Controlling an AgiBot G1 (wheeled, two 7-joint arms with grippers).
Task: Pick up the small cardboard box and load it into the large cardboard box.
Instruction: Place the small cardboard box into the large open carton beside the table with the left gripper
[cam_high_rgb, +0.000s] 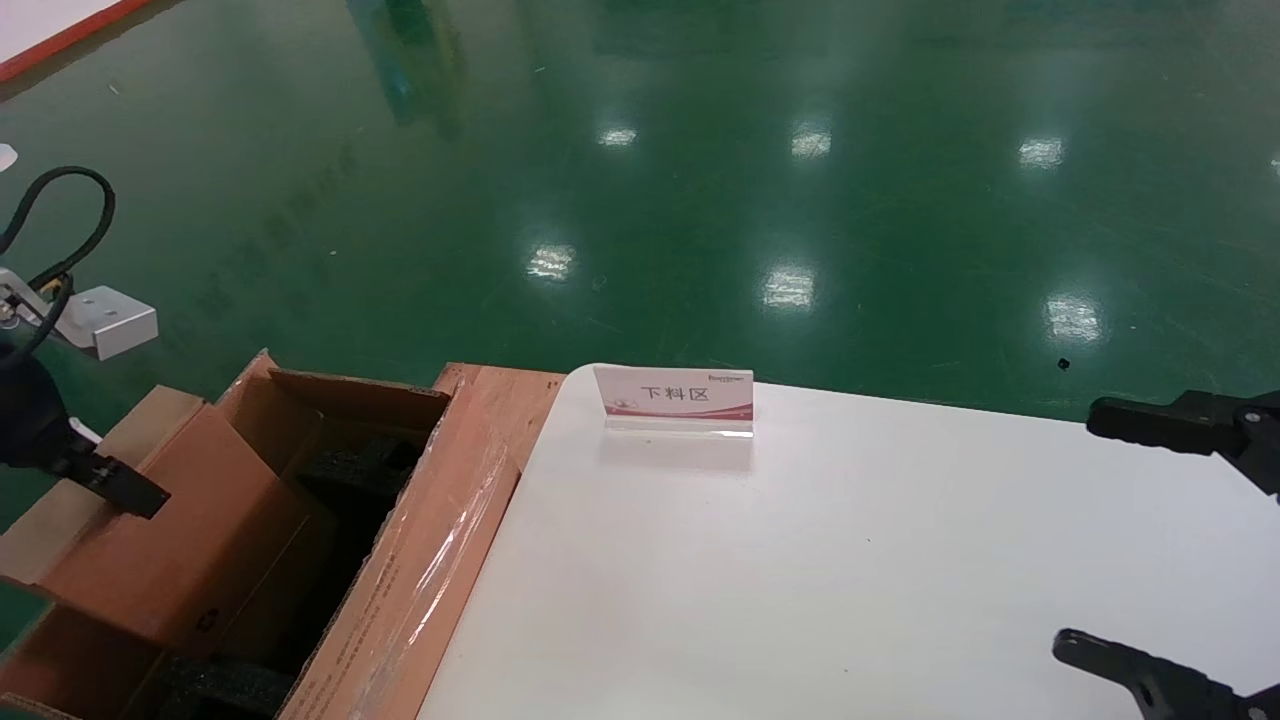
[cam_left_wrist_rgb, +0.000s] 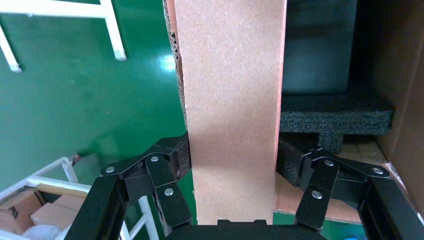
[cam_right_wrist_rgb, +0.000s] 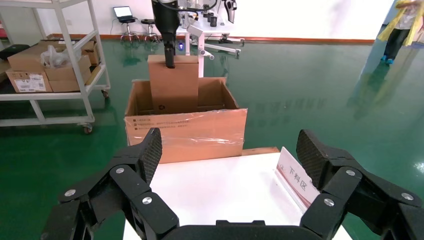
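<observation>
**Small carton gripped on end at the mouth of the large carton**

The left end effector (cam_left_wrist_rgb: 232, 162) is clamped on the small cardboard box (cam_left_wrist_rgb: 231, 110), its two black textured pads pressing opposite smooth faces of the carton. That carton is a plain pinkish-brown rectangular block with a fine, matte grain and a raw corrugated edge showing along one side in the left wrist view. In the right wrist view it stands upright, its lower part inside the large cardboard box (cam_right_wrist_rgb: 186, 132) and its upper part rising above the rim, with a small dark recycling mark near a lower corner. In the head view the small carton sits tilted at the near-left part of the opening, the dark finger of the left end effector against its upper face.

The large cardboard box is brown corrugated board with flaps folded outward; the flap facing the tabletop (cam_high_rgb: 850, 560) carries glossy, wrinkled clear tape. Coarse black foam blocks (cam_left_wrist_rgb: 335, 120) with stepped, layered edges lie inside it, just beside the held carton.

The right end effector (cam_right_wrist_rgb: 227, 160) hovers over the smooth white tabletop at the right, its ridged black fingers spread wide with nothing between them. A clear acrylic sign (cam_high_rgb: 676, 397) with a white and red card stands near the tabletop's far edge. The floor is glossy green.
</observation>
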